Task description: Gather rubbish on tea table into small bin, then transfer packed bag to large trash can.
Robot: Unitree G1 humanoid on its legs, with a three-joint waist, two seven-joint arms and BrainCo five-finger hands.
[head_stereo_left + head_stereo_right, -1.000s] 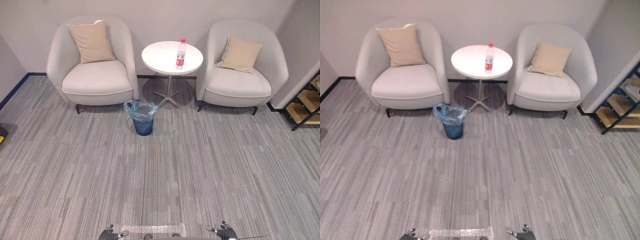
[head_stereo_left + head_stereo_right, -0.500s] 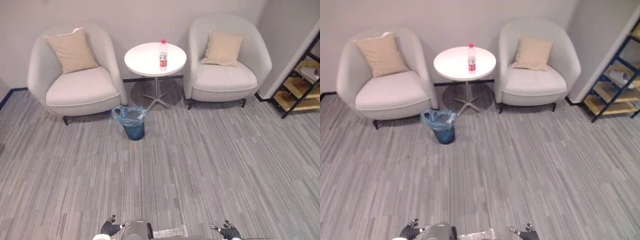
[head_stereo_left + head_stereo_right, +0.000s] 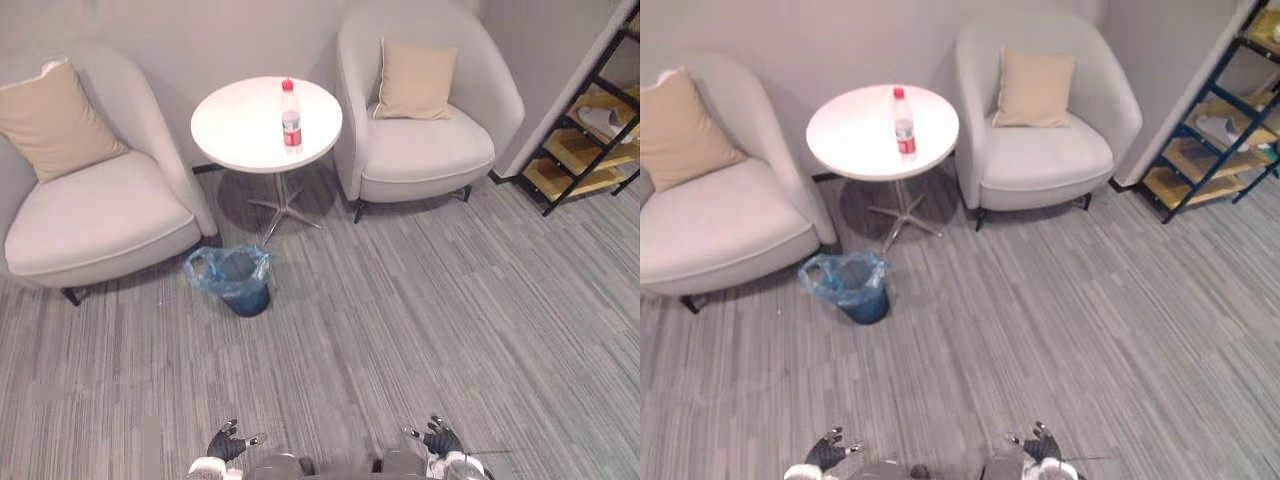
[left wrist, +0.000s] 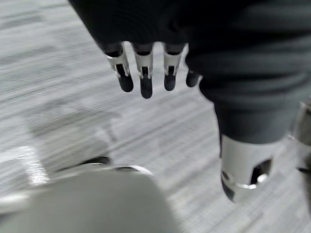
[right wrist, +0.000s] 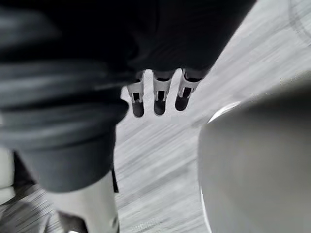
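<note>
Both robot hands hang low at the near edge of the eye views, well apart from the counter (image 3: pixel 235 140). The left robot hand (image 3: pixel 228 442) has its fingers spread and loose, and it holds nothing. The right robot hand (image 3: pixel 437 438) hangs level with it, equally slack and empty.

The left wrist view gives that hand's fingers (image 4: pixel 144 80) from close: straight, side by side, with grey carpet (image 3: pixel 400 330) past them and nothing touched. The right wrist view gives the same of the right fingers (image 5: pixel 158 99), straight over carpet.

The eye views give what stands ahead. A bottle (image 3: pixel 291 115) with a red cap and red label stands upright on the round white counter, in its right half. The bin (image 3: pixel 240 295), lined with a blue bag (image 3: pixel 205 270) folded over its rim, stands on the carpet just in front of the counter and to its left. An armchair stands on either side of the counter, left (image 3: pixel 90 220) and right (image 3: pixel 425 150), each with a tan cushion (image 3: pixel 50 120) (image 3: pixel 415 80). A rack (image 3: pixel 1215 108) with wooden shelves stands well to the right of the counter, beyond the right armchair; the right eye view takes in more of it.
</note>
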